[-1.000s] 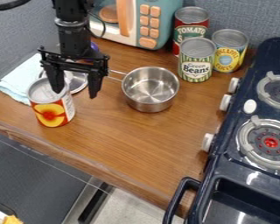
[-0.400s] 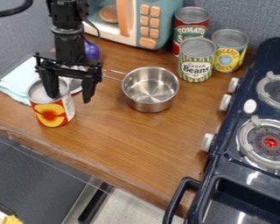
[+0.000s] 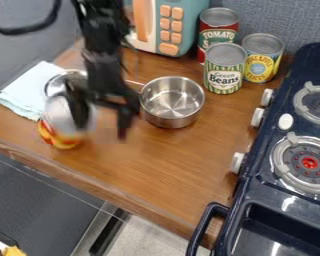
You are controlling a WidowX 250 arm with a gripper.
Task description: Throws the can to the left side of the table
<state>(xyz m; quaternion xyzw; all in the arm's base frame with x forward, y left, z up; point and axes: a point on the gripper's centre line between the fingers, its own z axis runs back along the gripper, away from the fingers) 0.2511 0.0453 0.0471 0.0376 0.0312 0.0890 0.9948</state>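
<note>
At the left of the table, my gripper [image 3: 101, 129] is open, its two fingers spread well apart. The can [image 3: 58, 138] with the red and yellow fruit label is tilted, its silvery lid turned toward the view and to the right. One finger hangs in front of that lid or against it; which of the two is unclear. The other finger stands to the right over bare wood, beside the metal pot. Both gripper and can are blurred.
A metal pot [image 3: 172, 102] sits right of the gripper. A round lid [image 3: 64, 82] and light blue cloth [image 3: 28, 91] lie behind the can. Several cans, including green beans [image 3: 224, 75], stand at the back. The stove [image 3: 283, 155] borders the table's right.
My gripper has swung to the right and a little lower. The can, upright before, now leans with its top turned toward the right. The purple object behind the arm is no longer visible.
</note>
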